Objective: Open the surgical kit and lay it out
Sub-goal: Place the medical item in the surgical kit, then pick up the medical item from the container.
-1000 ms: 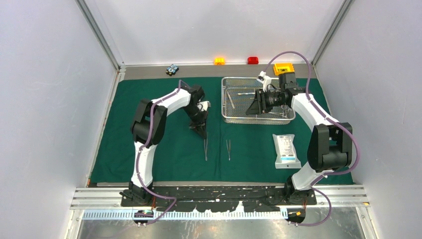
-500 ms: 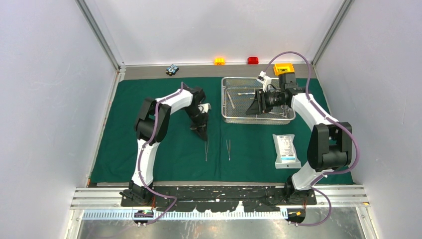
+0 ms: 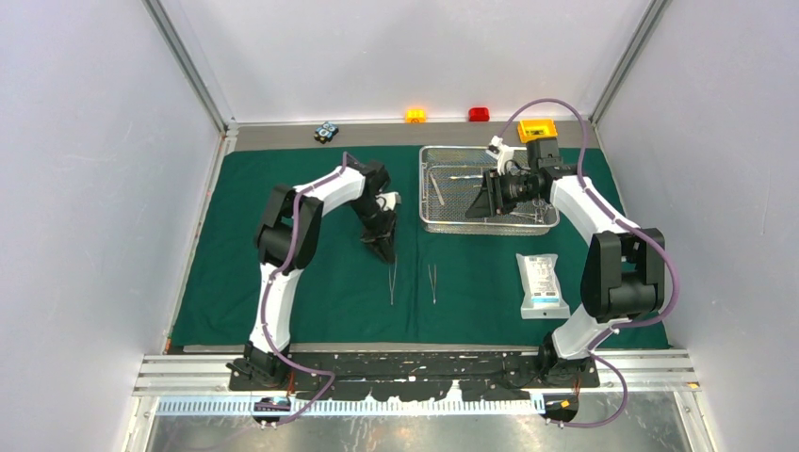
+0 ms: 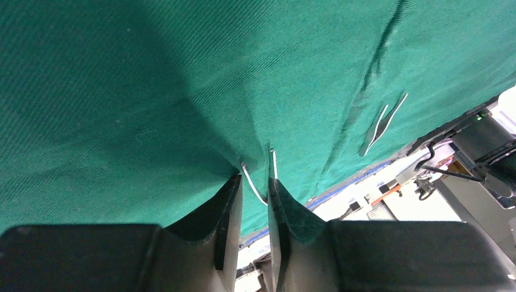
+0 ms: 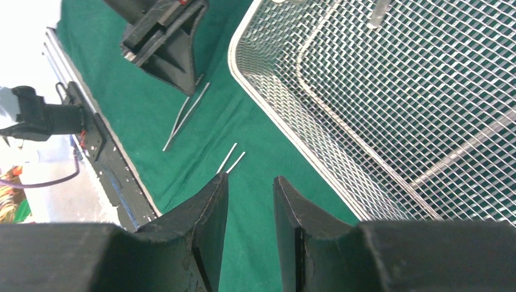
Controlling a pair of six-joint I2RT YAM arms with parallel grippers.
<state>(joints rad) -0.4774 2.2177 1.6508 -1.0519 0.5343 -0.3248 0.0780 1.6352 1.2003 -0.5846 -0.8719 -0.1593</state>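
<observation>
Green cloth [image 3: 311,282] is spread flat and covers most of the bench [image 3: 283,137]. Wire tray [image 3: 420,188] sits on the cloth at 1 o'clock from its middle, long side running 9 to 3. Thin silver tools [image 3: 436,188] lie inside it. White pouch [image 3: 542,284] lies flat on the cloth at 4 o'clock, near the tray's right end but apart from it. Two pairs of tweezers lie near the cloth's middle, a bit toward 6 o'clock, side by side and not touching, both running 12 to 6: left tweezers [image 3: 392,282] and right tweezers [image 3: 432,282].

Left gripper [image 4: 254,177] points down at the 12 o'clock end of the left tweezers, tips close to the cloth. Its fingers [image 4: 228,207] are parted only a little, and one of the tweezers' arms shows in the gap, while the other runs under a finger. Can't tell if the pads touch them.

Right gripper [image 5: 249,179] hovers over the tray's left part, at 3 o'clock from the left gripper. Fingers roughly half open, nothing between them.

Far bench edge:
- orange block [image 3: 415,115] and red block [image 3: 480,114] at 12 o'clock
- yellow box [image 3: 537,129] at 1 o'clock
- small black-and-blue thing [image 3: 326,132] at 11 o'clock
</observation>
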